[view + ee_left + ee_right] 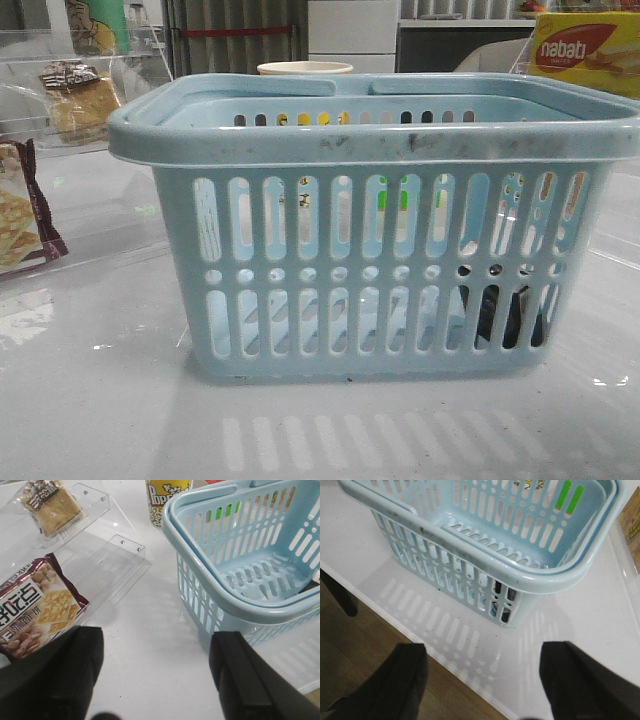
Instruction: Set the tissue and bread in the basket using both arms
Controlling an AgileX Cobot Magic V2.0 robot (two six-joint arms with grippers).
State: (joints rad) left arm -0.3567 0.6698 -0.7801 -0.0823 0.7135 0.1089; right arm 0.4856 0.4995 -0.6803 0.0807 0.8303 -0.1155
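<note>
White, glossy worktop [100, 420] is carrying the basket [370, 150] close to its near edge, with cabinets and a yellow wafer box [585, 50] standing behind. Dark material, probably the tissue [505, 315], is showing through the slots at the basket's lower right corner; its outline is too obscured to confirm. Bread [50, 507] is lying in its clear bag on a transparent stand [95, 505] toward the far left of the worktop, beside a maroon-edged cracker packet [37, 607] and a popcorn cup [167, 497]. Left gripper [155, 675] is hovering over bare worktop, jaws spread wide and holding nothing; right gripper [482, 680] is likewise gaping wide and empty beyond the near edge. Judged stage: tissue apparently deposited, bread remaining. Next move calls for the left arm reaching far-left to the bread.
</note>
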